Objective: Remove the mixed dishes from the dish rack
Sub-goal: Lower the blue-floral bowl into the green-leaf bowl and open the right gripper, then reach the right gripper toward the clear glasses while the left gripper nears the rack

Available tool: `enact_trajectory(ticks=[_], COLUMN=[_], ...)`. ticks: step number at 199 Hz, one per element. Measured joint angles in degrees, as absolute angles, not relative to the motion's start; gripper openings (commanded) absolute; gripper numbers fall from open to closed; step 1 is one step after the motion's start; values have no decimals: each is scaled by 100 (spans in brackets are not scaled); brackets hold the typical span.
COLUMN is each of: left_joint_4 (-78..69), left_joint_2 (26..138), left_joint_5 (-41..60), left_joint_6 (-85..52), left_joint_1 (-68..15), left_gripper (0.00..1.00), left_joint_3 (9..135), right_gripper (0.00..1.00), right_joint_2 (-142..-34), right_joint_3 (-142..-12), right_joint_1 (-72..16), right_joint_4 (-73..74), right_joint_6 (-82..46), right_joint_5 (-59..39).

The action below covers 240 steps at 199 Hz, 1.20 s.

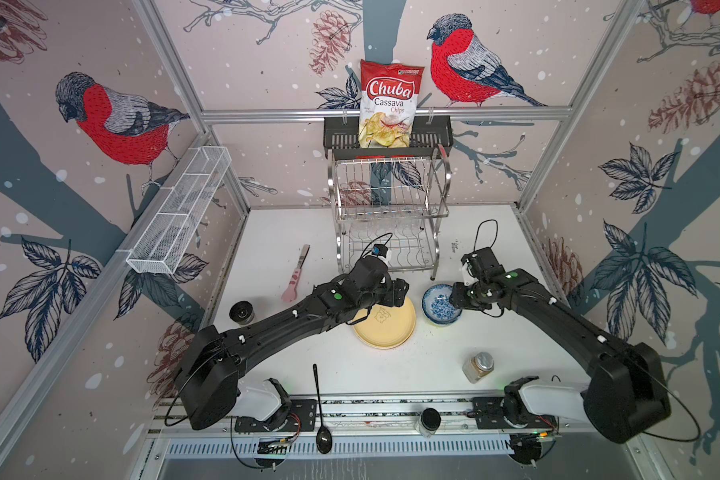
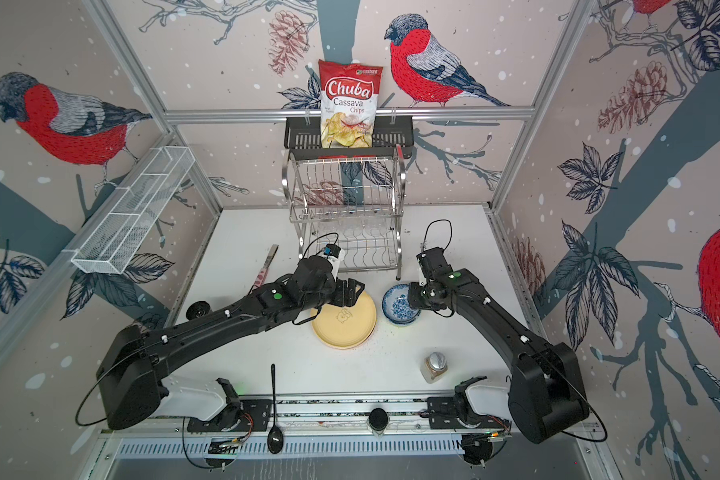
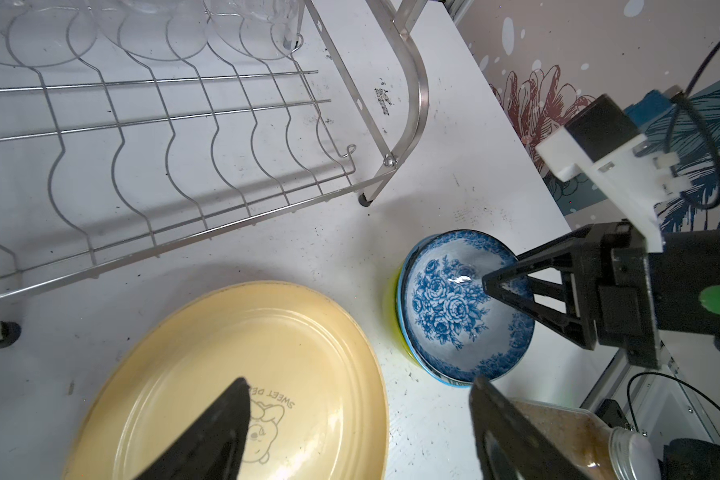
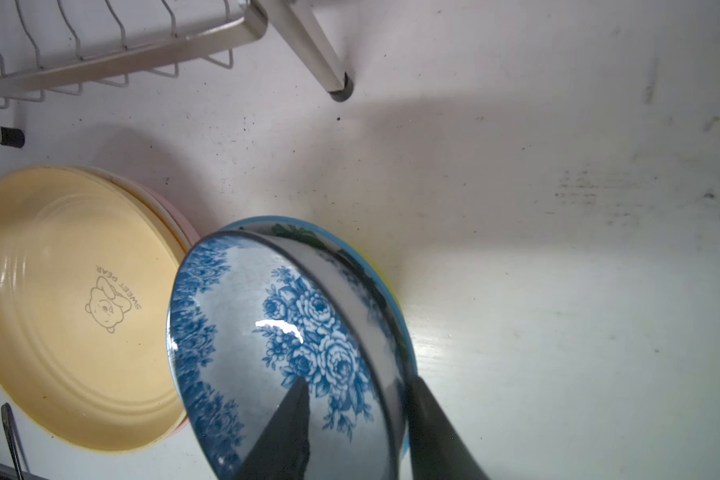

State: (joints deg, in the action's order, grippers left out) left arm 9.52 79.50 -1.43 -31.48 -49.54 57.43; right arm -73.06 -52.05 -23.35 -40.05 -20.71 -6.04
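Rack (image 1: 387, 216), lower tier, back: clear tumblers (image 3: 250, 25). On tabletop (image 1: 350, 374) just in front of rack: yellow plate (image 1: 385, 328) stacked on pink plate (image 4: 179, 220). Beside it, near rack's right front leg: blue bowl (image 1: 439, 309) nested in leaf bowl (image 4: 296, 230), nested in lime bowl (image 3: 393, 316). Left jaws wide open over yellow plate's rack-side edge, holding nothing. Right jaws part open, straddling blue bowl's rim: one finger (image 4: 283, 432) inside, one outside, not clamped.
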Motion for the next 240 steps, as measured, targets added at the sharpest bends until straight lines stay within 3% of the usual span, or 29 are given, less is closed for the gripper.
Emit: enact_trajectory(ticks=[27,49,74,97,145,180,212,240], left_joint_4=[952,956,1000,1024,1052,1103,1103,1103], left_joint_2=[7950,7937,7808,7443,6694,6460,6484,6670], left_joint_5=[-141,-141,-235,-554,-843,-932,-1079,-1253], left_joint_6=[-3153,-3162,-3177,-3240,-3321,-3409,-3406,-3430], left_joint_1=[-4954,-4950,-4928,-4823,-4134,-3942,-3863,-3710], left_gripper=[82,82,82,83,83,84,88,91], left_joint_3=[5743,5743,5739,5557,4984,4816,4797,4770], right_gripper=[48,42,21,10,8,12,31,50], right_joint_2=[-7192,-6989,-6879,-6862,-6864,-6851,-6646,-6532], right_joint_3=[-5249,-5271,-5308,-5299,-4792,-4840,-5140,-5319], right_joint_1=[-2279,-2228,-2211,-2211,-2206,-2206,-2353,-3164], right_joint_4=[-4110,-4189,-4211,-4202,-3988,-3946,-3824,-3319], right_joint_6=[-2071,-2071,-2073,-2084,-2091,-2093,-2095,-2117], right_joint_5=[-548,-486,-480,-508,-626,-644,-709,-558])
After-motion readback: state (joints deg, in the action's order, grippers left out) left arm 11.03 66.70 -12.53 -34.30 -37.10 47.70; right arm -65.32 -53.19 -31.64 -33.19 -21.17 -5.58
